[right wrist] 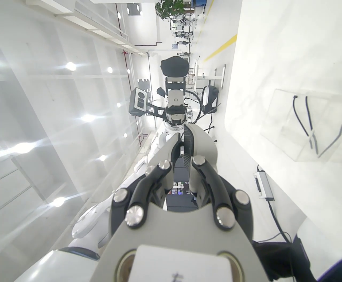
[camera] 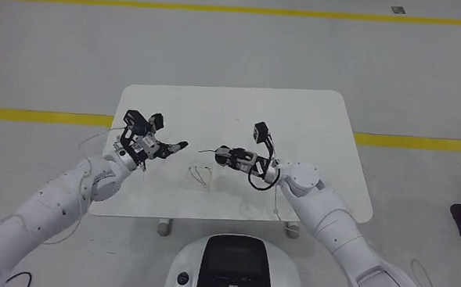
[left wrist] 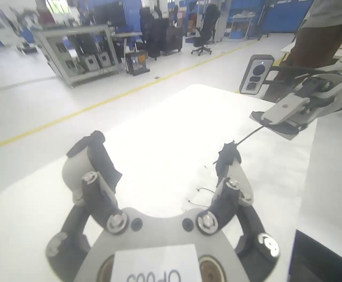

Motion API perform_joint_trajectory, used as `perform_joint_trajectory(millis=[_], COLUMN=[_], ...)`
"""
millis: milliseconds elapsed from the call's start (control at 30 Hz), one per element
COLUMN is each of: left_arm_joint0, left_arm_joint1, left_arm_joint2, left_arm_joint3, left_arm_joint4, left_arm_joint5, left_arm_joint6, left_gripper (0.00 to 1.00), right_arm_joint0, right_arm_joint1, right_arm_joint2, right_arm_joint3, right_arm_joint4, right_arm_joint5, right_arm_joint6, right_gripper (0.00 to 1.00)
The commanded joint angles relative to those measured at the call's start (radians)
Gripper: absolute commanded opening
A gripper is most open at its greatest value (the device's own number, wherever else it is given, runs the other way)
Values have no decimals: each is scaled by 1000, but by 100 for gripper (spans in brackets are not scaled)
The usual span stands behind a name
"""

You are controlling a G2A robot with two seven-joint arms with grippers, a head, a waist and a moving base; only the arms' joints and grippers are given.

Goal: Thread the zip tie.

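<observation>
My right gripper (camera: pixel 219 154) is over the middle of the white table (camera: pixel 295 115), shut on a thin black zip tie (camera: pixel 207 151). The tie (left wrist: pixel 249 135) sticks out of that gripper (left wrist: pixel 269 121) toward my left gripper (left wrist: pixel 160 149). Its free end stops a little short of the tip of one left finger (left wrist: pixel 228 157). My left gripper (camera: pixel 170 134) stands open, nothing between its fingers. In the right wrist view the right gripper (right wrist: pixel 182 133) faces the left gripper (right wrist: pixel 175 88) head-on.
Several loose black zip ties (camera: pixel 200 175) lie in a clear box on the table between the two grippers, near its front edge; they also appear below the left gripper (left wrist: pixel 203 190) and beside the right gripper (right wrist: pixel 307 120). Bare tabletop stretches behind the grippers and to the right.
</observation>
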Motion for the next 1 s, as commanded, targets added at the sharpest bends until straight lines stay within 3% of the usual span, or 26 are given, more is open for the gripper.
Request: perform_joint_trajectory(millis=[0,200,500,633,800,867,967], left_arm_joint0=[-51,-157,-157,-154,-171,-171,-163], left_arm_joint1=[15,42,42,40,44,42,36], left_arm_joint2=[70,203,203,185,134,112,40], left_arm_joint3=[-19,-78,-78,-111,-129,-124,-114], left_arm_joint4=[-108,-379,-379,-493,-749,-857,-1016], left_arm_joint5=[0,0,0,0,0,0,0], left_arm_joint6=[-105,-299,-299,-374,-609,-751,-962], left_gripper=[100,100,100,100,100,100,100], right_arm_joint0=[-2,-1,6,6,6,6,6], right_arm_joint1=[0,-1,-5,-5,-5,-5,-5], right_arm_joint2=[0,0,-6,-6,-6,-6,-6], right_arm_joint3=[2,9,21,21,21,21,21], right_arm_joint4=[1,4,9,9,9,9,9], right_arm_joint5=[-2,0,0,0,0,0,0], right_arm_joint6=[1,-4,-6,-6,-6,-6,-6], right_gripper=[0,0,0,0,0,0,0])
